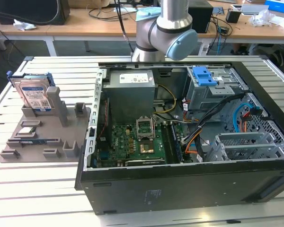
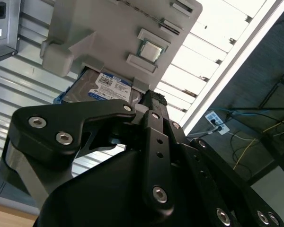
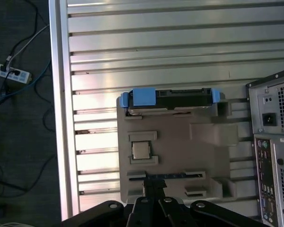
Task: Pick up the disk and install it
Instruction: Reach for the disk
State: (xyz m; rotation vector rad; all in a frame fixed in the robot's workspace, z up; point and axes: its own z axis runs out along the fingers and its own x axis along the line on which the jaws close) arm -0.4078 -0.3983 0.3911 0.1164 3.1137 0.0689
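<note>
The gripper (image 3: 151, 183) hung above the grey fixture tray (image 1: 19, 146), fingers together on nothing, as far as we could judge. The disk (image 1: 35, 94) stood on edge in that tray, at the exterior view's left, outside the computer case (image 1: 180, 189). Our worry was that a slanted grab could tip it or slip off its blue rails, and the cable bundle (image 1: 199, 139) might snag it. We counted one disk, one tray, one case, one gripper.

Table: slatted aluminium table (image 1: 38, 189)
Case: open computer case (image 1: 180, 187), motherboard (image 1: 132, 142) exposed
Tray: grey holder tray (image 1: 61, 135) beside case, carrying processor chip (image 3: 141, 150)
</note>
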